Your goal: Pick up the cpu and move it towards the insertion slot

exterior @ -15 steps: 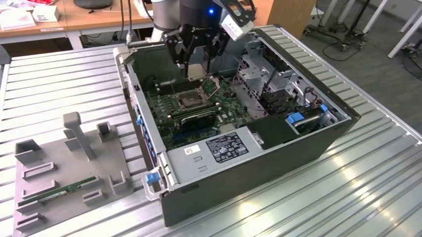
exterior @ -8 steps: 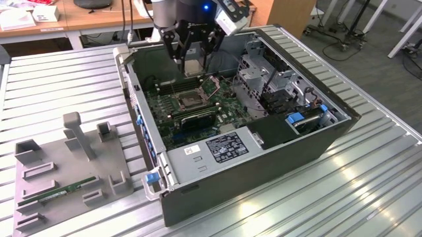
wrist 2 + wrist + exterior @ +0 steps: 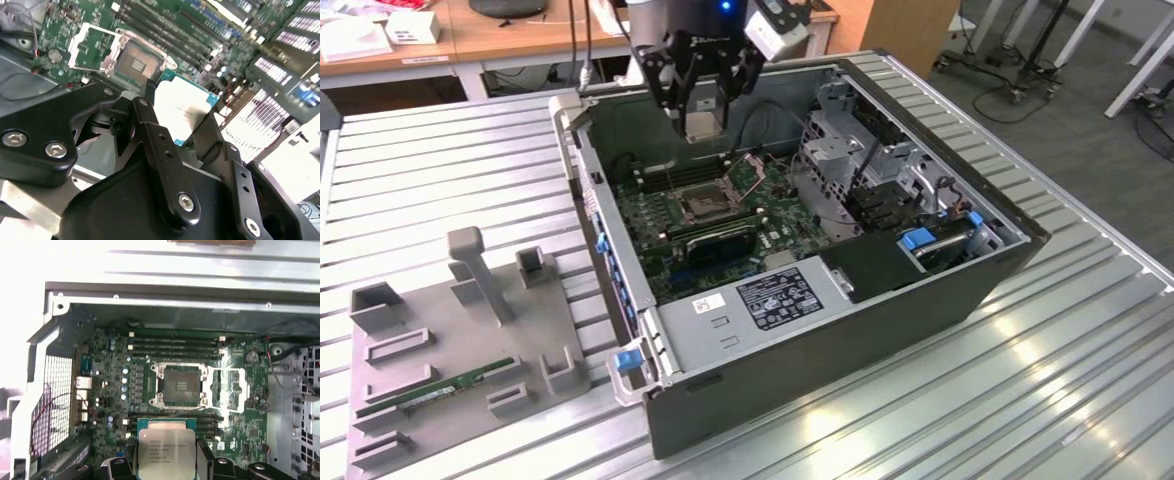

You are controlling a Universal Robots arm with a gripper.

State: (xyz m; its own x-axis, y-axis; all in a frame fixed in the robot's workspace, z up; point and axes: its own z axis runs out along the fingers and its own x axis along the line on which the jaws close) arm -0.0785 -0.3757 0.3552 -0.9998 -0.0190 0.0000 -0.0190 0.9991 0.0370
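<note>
My gripper (image 3: 703, 120) hangs over the far end of the open computer case and is shut on the cpu (image 3: 703, 124). The cpu (image 3: 165, 447) is a flat square chip with a silvery face, pinched at two opposite edges by the black fingers (image 3: 150, 130). In both wrist views it sits above the green motherboard. The insertion slot (image 3: 700, 205) lies below and nearer the case's middle, its metal frame swung open. Its dark pin field (image 3: 181, 385) is bare, and the cpu (image 3: 182, 112) hovers well above the insertion slot (image 3: 135, 62), apart from it.
The case's walls (image 3: 607, 250) rise around the motherboard. A drive cage (image 3: 854, 150) and power supply (image 3: 767, 300) stand to the exterior view's right. Long black memory slots (image 3: 175, 346) flank the socket. A grey tray (image 3: 414, 400) holding a green memory stick (image 3: 454, 385) lies on the slatted table.
</note>
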